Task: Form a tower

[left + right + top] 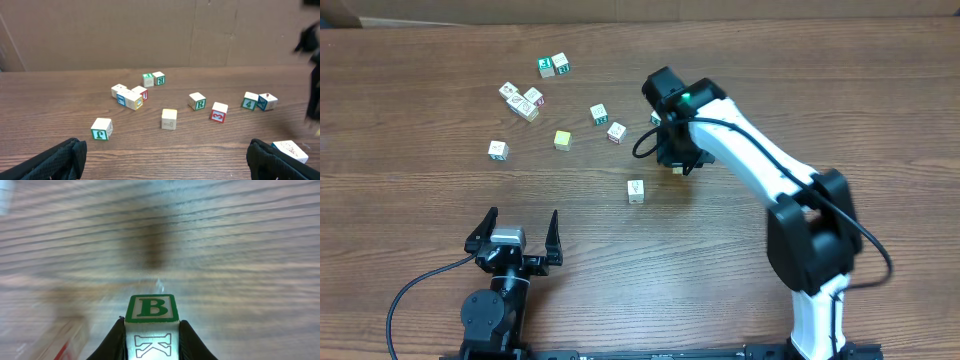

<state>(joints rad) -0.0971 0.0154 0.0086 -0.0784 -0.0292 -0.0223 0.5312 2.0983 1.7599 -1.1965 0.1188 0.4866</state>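
Right end effector (pixel 678 163) is clenching the B-and-K cube (pixel 151 325), hovering well right of the yellow-green cube (pixel 562 139). No tower is standing yet; the other cubes are lying scattered. Next, I'd say, it's needing a square set-down onto a base cube. Left end effector (pixel 515 235) is idling, fingers spread wide.

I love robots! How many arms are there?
2. The left arm rests at the table's near edge, left end effector open. The right arm reaches over the middle, right end effector shut on a B block.
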